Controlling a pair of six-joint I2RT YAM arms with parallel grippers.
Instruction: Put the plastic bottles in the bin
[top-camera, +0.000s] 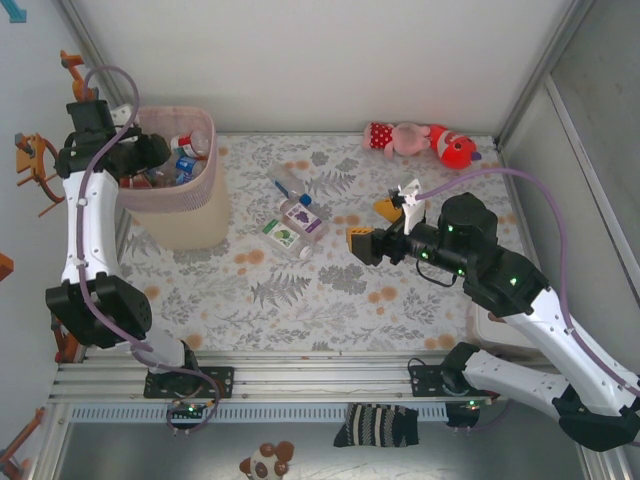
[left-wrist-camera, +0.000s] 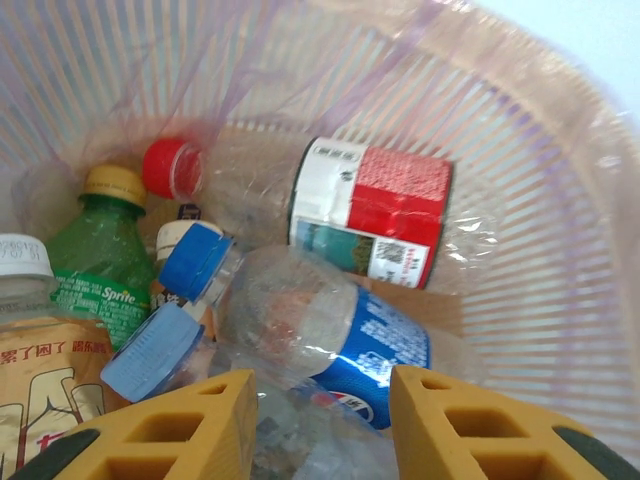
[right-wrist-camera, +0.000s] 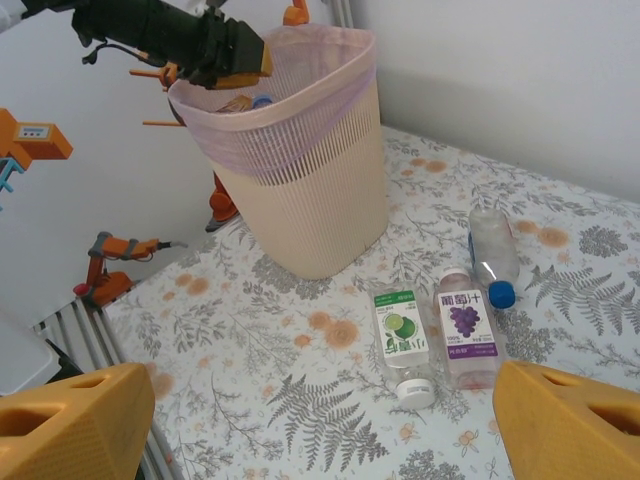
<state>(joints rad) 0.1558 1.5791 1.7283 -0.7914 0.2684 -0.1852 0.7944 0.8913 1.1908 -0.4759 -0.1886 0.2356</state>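
Over the far left corner of the table (top-camera: 300, 300), the left gripper (left-wrist-camera: 320, 405) hangs in the mouth of the pink bin (top-camera: 185, 215). Its yellow fingers (left-wrist-camera: 190, 425) stand fairly close together. A clear blue-label bottle (left-wrist-camera: 375, 350) shows between them, but it merely lies on the pile below. More bottles rest in the bin: a red-label bottle (left-wrist-camera: 370, 215) on its side with a red cap, a green bottle (left-wrist-camera: 85, 270) with a yellow cap, and others crowded against them at the left (their labels are partly hidden).

The right gripper (right-wrist-camera: 325, 400) hovers over the middle of the table, jaws wide with nothing between them. Ahead of it three bottles lie on the flowered cloth, well apart from the bin. A lime-label bottle (right-wrist-camera: 400, 335) and a grape-label bottle (right-wrist-camera: 465, 330) lie side by side, and a blue-cap bottle (right-wrist-camera: 492, 250) lies just beyond them. A plush toy (top-camera: 420, 140) lies at the far edge.
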